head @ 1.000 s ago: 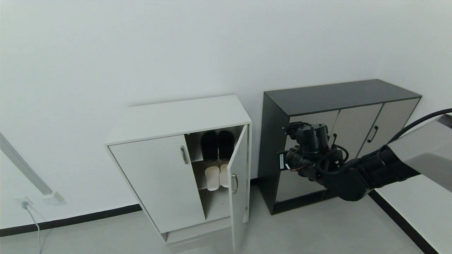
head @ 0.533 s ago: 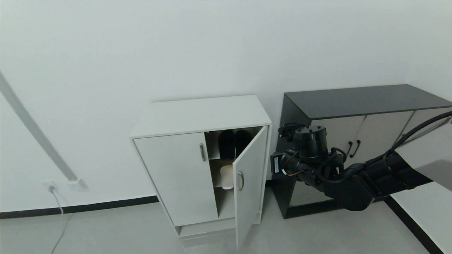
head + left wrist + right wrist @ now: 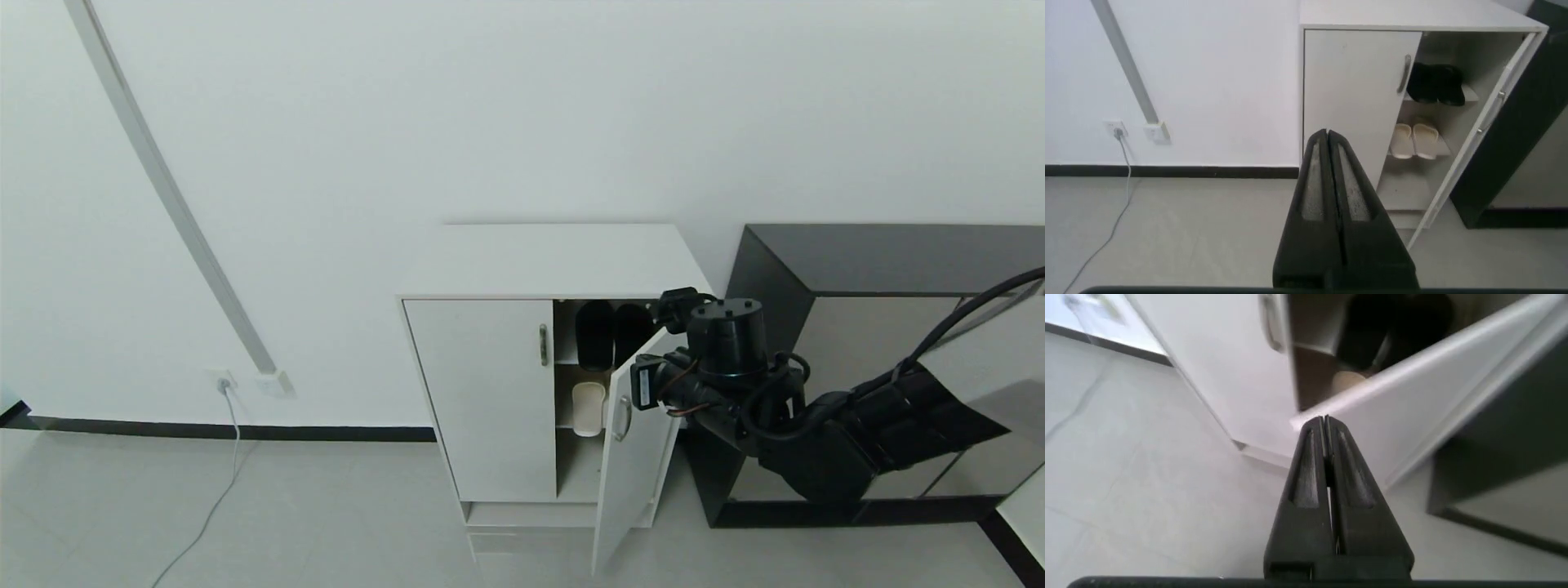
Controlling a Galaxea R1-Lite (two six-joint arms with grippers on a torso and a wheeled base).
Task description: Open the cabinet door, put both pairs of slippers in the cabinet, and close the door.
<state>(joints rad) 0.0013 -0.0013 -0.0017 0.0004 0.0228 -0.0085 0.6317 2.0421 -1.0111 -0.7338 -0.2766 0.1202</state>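
Note:
The white cabinet [image 3: 555, 261] stands against the wall, its left door shut and its right door [image 3: 633, 457] partly open. Black slippers [image 3: 604, 333] sit on the top shelf and white slippers [image 3: 588, 407] on the shelf below; both pairs also appear in the left wrist view, the black slippers [image 3: 1436, 82] above the white slippers [image 3: 1414, 140]. My right arm [image 3: 722, 359] is against the outer face of the open door, above its handle [image 3: 622, 416]. The right gripper [image 3: 1327, 433] is shut on nothing, by the door's edge [image 3: 1437, 396]. The left gripper [image 3: 1328, 145] is shut and empty, well back from the cabinet.
A black cabinet [image 3: 865, 257] with mirrored doors stands right of the white one, close behind my right arm. A wall socket [image 3: 222, 382] with a cable trailing on the floor and a slanted wall trunking [image 3: 163, 184] are at the left. Open grey floor [image 3: 286, 523] lies before the cabinets.
The head camera has turned left, shifting the whole picture right. My right arm has come up against the open door's outer face, and the door's opening looks narrower.

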